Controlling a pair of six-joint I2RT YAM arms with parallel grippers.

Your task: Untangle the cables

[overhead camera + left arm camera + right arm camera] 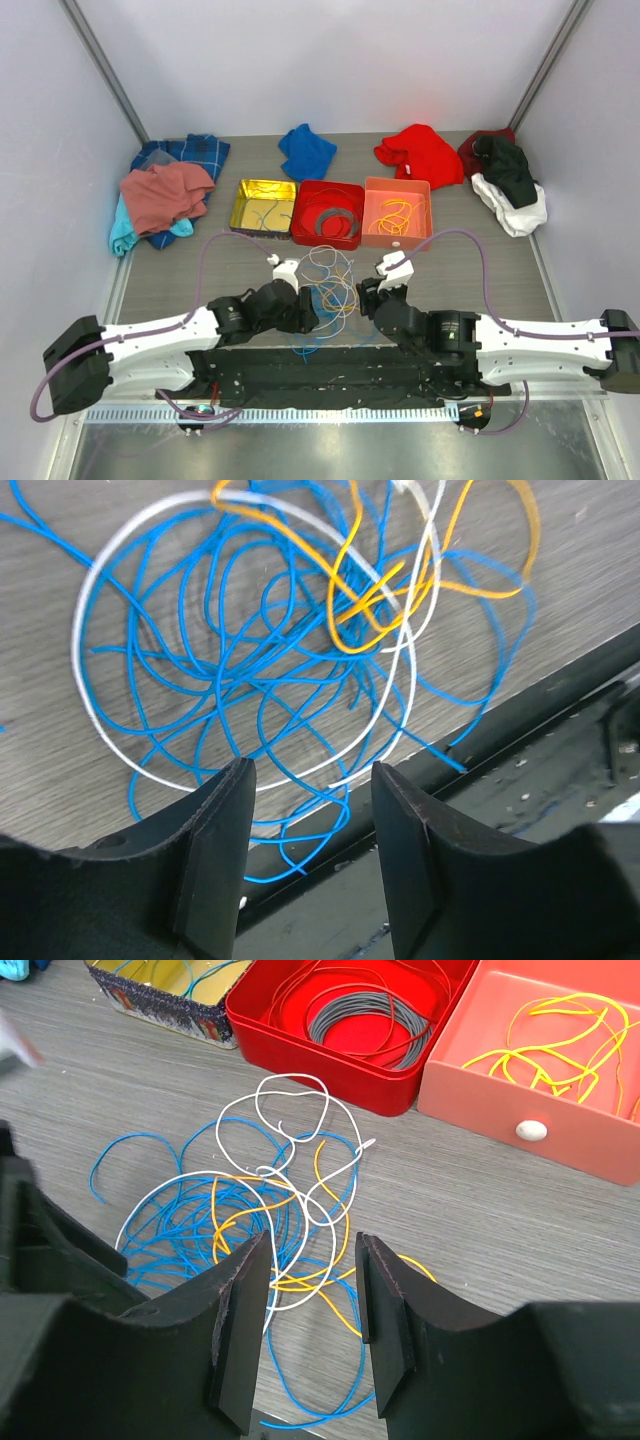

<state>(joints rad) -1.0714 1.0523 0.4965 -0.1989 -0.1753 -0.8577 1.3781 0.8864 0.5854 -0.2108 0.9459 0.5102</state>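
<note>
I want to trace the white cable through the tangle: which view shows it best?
Right wrist view: the white cable shows nearly whole, both loops and a loose end, clear against the table. The left wrist view shows only its big loop, close, cut off at the top. In the top view it is tiny.
</note>
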